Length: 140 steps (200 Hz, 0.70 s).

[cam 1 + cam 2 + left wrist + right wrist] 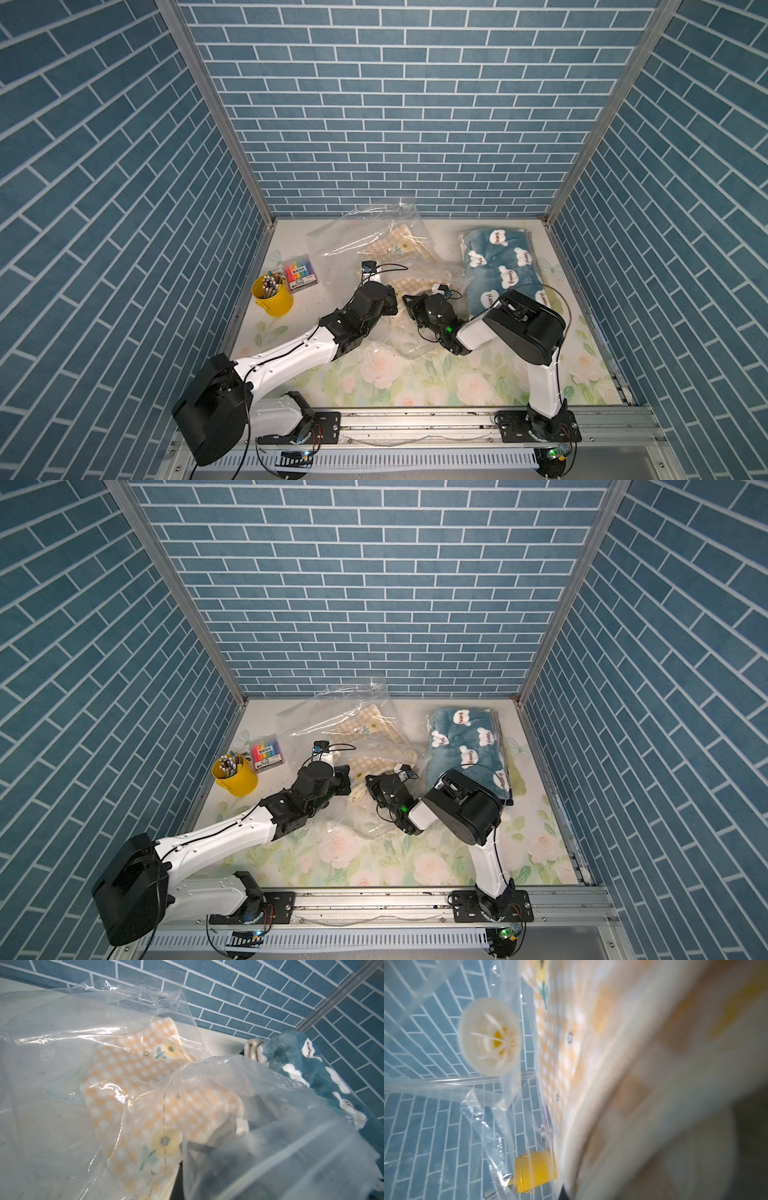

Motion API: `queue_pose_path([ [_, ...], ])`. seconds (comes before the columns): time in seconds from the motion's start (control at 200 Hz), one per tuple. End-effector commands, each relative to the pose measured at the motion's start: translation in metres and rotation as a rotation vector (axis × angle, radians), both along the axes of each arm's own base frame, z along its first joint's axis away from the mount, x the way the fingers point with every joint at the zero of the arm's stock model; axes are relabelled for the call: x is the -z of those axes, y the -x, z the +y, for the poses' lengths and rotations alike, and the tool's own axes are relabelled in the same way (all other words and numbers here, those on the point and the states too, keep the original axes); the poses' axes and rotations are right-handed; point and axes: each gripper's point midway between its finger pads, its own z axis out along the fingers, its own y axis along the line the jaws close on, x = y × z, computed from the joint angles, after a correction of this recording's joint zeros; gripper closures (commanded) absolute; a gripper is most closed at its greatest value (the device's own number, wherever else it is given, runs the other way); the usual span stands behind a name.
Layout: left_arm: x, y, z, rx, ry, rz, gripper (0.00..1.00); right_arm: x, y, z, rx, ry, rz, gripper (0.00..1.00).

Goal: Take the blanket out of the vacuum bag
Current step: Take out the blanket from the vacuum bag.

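The word "Happy" stands in dark letters on the white patches of the blue blanket (498, 266), at the far right corner of the counter (415, 388). The label on the marker pack (300, 275) is too small to read.

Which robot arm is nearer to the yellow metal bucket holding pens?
Left. The left arm passes close beside the yellow metal bucket. The right arm stands far across the table, beyond the clear plastic vacuum bag, over an edge of the blue fleece blanket.
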Motion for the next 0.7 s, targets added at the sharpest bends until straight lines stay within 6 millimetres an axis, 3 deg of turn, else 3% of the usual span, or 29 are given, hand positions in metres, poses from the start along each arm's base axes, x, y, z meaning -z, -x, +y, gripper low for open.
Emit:
queue_pose_path([
  [0.0,-0.015,-0.010,0.001,-0.051,0.048,-0.035,1.00,-0.040,0.003,0.006,-0.051,-0.029,-0.101,1.00],
  [0.21,-0.012,-0.018,-0.003,-0.082,0.070,-0.032,1.00,-0.052,0.035,0.006,-0.093,-0.054,-0.115,1.00],
  [0.375,-0.009,-0.022,0.001,-0.118,0.054,-0.024,1.00,-0.043,0.066,-0.003,-0.119,-0.041,-0.082,1.00],
  [0.51,-0.008,-0.021,0.000,-0.116,0.068,-0.020,1.00,-0.021,0.082,-0.016,-0.107,-0.027,-0.043,1.00],
  [0.56,-0.006,-0.020,-0.001,-0.110,0.075,-0.014,1.00,-0.016,0.085,-0.021,-0.099,-0.048,-0.028,0.90],
  [0.615,-0.005,-0.019,-0.002,-0.105,0.081,-0.007,1.00,-0.013,0.087,-0.023,-0.097,-0.062,-0.022,0.69],
  [0.695,-0.006,-0.018,-0.002,-0.103,0.085,-0.004,1.00,-0.005,0.089,-0.031,-0.078,-0.052,-0.001,0.53],
])
